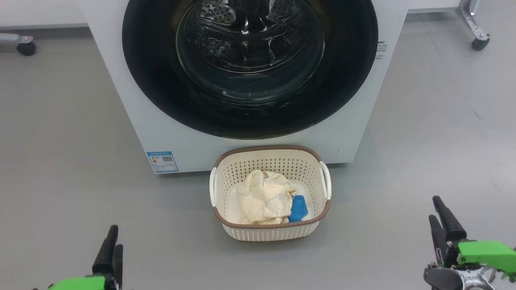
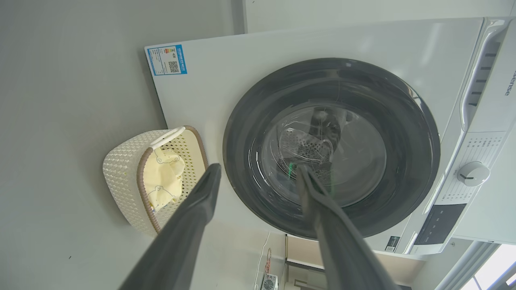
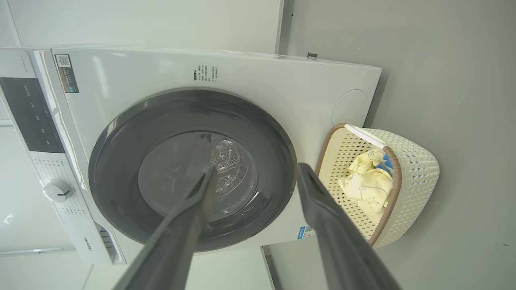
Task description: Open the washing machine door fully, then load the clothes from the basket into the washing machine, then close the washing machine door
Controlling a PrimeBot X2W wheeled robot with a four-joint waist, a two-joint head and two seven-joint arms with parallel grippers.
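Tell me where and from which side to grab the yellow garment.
Pinch the bunched fold atop the yellow garment, coming straight down from above: the walls of the basket close off every side, and its open top probably gives the easiest access.

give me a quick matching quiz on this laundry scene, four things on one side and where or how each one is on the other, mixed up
Column one
1. washing machine door
2. basket
3. clothes
4. blue label

Column two
a. lying in the basket
b. stuck low on the front of the washing machine
c. shut
d. standing on the floor

Pairs: 1-c, 2-d, 3-a, 4-b
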